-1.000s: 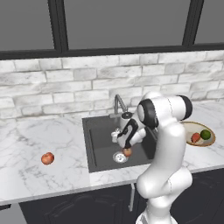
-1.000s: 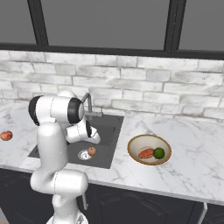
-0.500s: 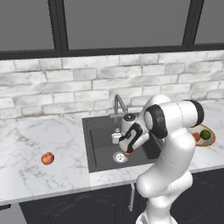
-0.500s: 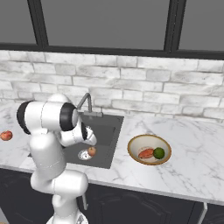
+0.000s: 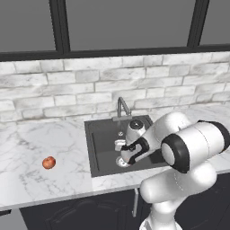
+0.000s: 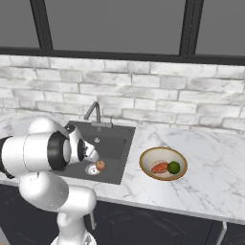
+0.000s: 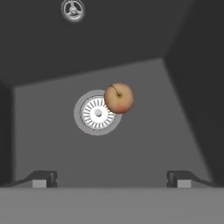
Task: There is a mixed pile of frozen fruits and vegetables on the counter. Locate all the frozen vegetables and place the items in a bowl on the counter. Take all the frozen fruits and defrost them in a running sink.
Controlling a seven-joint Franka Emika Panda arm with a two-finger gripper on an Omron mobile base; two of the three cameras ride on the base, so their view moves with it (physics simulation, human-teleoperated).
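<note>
Claw spread wide over the sink, holding nothing.
The gripper (image 7: 112, 177) hangs above the basin (image 7: 166, 131); an apple (image 7: 118, 98) lies free beside the drain (image 7: 97, 113).

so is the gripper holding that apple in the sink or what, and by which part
Nothing is held. The gripper is open, its jaws spread wide above the sink floor, and the apple lies free beside the drain.

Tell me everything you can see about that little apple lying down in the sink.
The apple is a small round ball, red-tan with yellowish patches and a thin dark stem. It lies loose on the dark grey sink floor, overlapping the edge of the round silver drain. Nothing grips it.
</note>
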